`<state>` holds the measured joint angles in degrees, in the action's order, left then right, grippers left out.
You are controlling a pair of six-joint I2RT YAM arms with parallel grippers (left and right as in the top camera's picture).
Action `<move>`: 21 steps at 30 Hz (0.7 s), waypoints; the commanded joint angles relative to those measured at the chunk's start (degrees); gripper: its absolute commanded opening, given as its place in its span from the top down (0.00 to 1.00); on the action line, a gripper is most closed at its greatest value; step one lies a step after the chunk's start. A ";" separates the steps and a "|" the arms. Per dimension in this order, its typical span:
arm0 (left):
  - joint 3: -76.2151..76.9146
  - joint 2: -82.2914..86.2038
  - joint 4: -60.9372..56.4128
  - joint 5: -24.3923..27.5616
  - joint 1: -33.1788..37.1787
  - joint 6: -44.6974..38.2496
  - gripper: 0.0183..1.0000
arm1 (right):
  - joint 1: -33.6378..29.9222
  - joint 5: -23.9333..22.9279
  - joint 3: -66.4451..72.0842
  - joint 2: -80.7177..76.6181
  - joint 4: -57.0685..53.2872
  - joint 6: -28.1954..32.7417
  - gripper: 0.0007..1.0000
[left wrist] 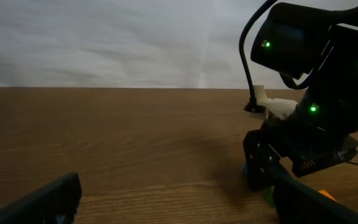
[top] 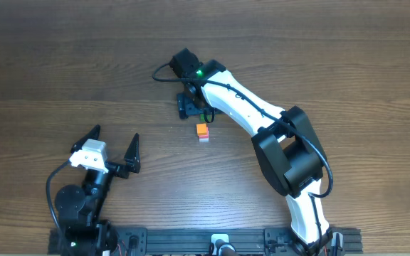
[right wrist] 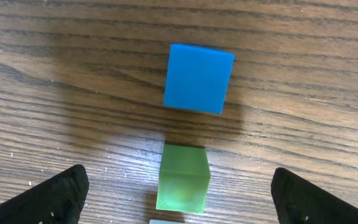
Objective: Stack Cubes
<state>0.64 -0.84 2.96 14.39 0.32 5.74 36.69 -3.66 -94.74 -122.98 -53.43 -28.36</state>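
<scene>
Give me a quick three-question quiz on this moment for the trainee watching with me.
1. True or false: the right hand is shut on the blue cube.
2. Which cube lies next to the blue cube? A red, B green, C yellow.
3. Fill in: the left hand has its fingers ___.
Key: 1 false, it is open above the cubes; 2 B, the green cube; 3 open.

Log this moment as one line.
right hand open over green cube | blue cube beside, apart | orange cube nearby | left hand open
</scene>
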 commanded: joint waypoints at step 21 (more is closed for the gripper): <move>-0.33 0.31 0.02 0.37 -0.26 -0.83 0.00 | -0.28 1.90 -1.09 -2.80 0.52 -2.47 0.20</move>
<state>0.64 -0.84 2.96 14.39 0.32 5.74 36.67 -2.28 -94.74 -125.19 -53.21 -30.06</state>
